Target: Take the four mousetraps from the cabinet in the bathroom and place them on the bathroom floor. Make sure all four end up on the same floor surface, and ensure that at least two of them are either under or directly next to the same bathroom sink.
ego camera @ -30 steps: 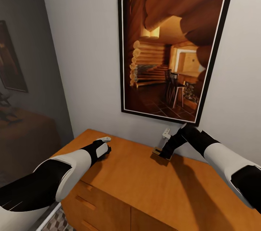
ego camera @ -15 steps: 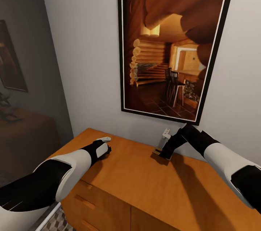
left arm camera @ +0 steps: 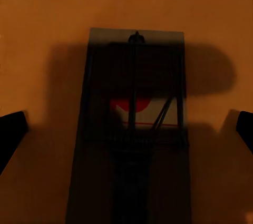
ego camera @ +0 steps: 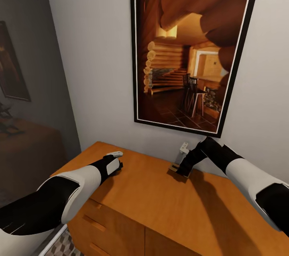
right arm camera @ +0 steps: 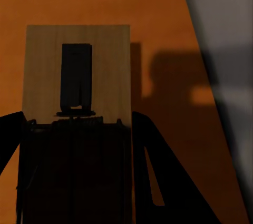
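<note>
The orange-brown cabinet (ego camera: 160,199) fills the lower head view, with both arms reaching over its flat top. One mousetrap (left arm camera: 134,92) lies flat in shadow on that top, and my left gripper (left arm camera: 126,129) stands open astride it, fingertips well clear of either side. A second mousetrap (right arm camera: 79,66) sits near the wall, seen in the head view as a small board (ego camera: 174,167). My right gripper (right arm camera: 79,124) has its dark fingers tight against both long edges of this board. A sliver of the patterned bathroom floor (ego camera: 60,248) shows beside the cabinet. The bathroom sink is out of view.
A large framed picture (ego camera: 188,51) of a log cabin hangs on the white wall just behind the cabinet. Drawer fronts with small handles (ego camera: 94,224) face me. A dark mirror-like panel (ego camera: 24,107) stands to the left.
</note>
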